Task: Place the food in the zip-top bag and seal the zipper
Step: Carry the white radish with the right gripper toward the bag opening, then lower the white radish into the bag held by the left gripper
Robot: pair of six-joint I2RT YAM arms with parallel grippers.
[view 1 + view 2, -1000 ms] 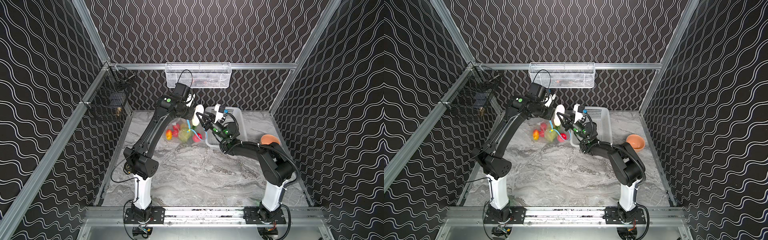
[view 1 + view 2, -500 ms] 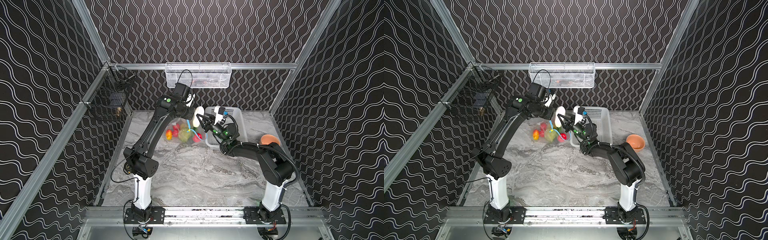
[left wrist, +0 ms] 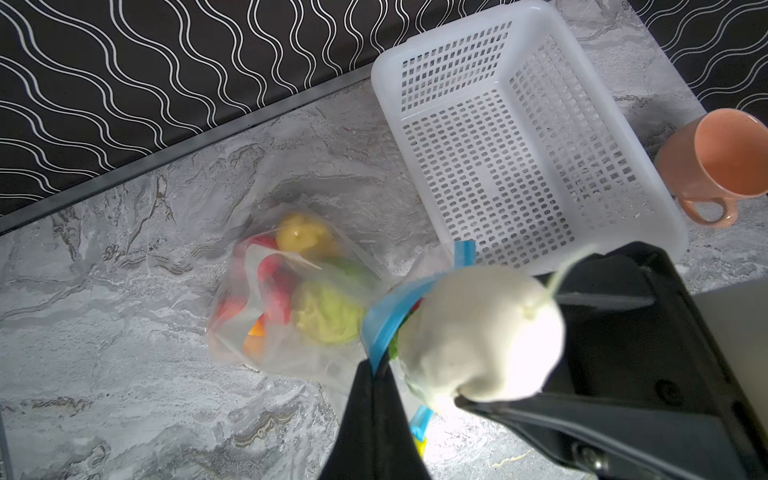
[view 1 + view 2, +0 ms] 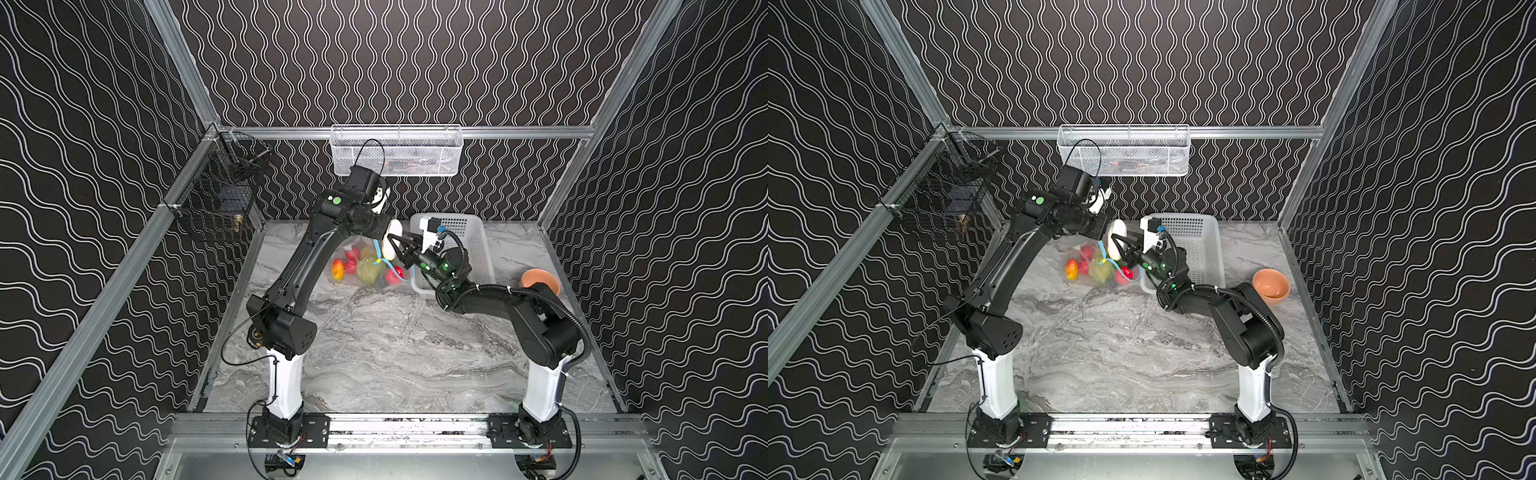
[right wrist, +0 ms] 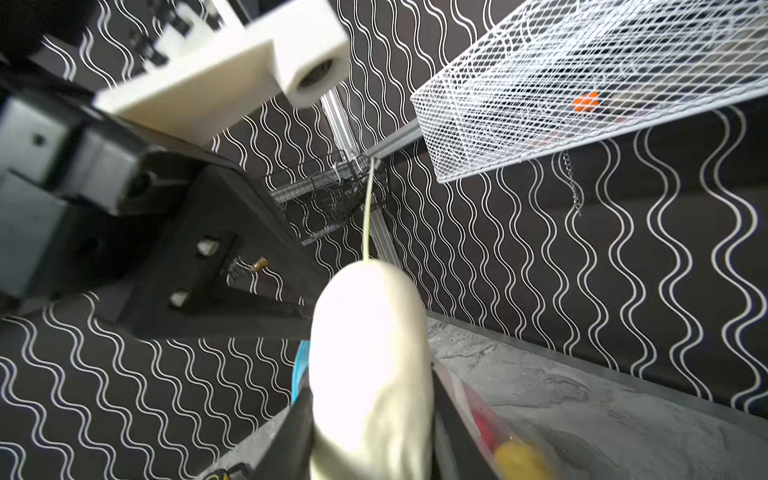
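Observation:
The clear zip-top bag (image 4: 365,272) (image 3: 291,299) lies on the marble table at the back, partly lifted. Inside it are red pieces (image 3: 274,282), a green cabbage (image 3: 328,311), a yellow potato (image 3: 303,237) and a yellow-orange fruit (image 4: 337,269). My left gripper (image 3: 376,368) (image 4: 377,237) is shut on the bag's blue zipper (image 3: 386,316) and holds that edge up. The yellow slider (image 3: 419,444) hangs just below. My right gripper (image 5: 374,415) (image 4: 401,249) is shut on the white long vegetable (image 5: 365,365) (image 4: 1116,243) and holds it at the raised mouth, beside the left fingers.
A white perforated basket (image 4: 469,245) (image 3: 519,137) stands right of the bag, behind the right arm. An orange mug (image 4: 1271,284) sits further right. A white wire basket (image 4: 397,149) hangs on the back wall and a black wire one (image 4: 216,203) on the left rail.
The right gripper has come down slightly with the white vegetable, beside the left gripper and the bag's raised edge. The left arm has held still.

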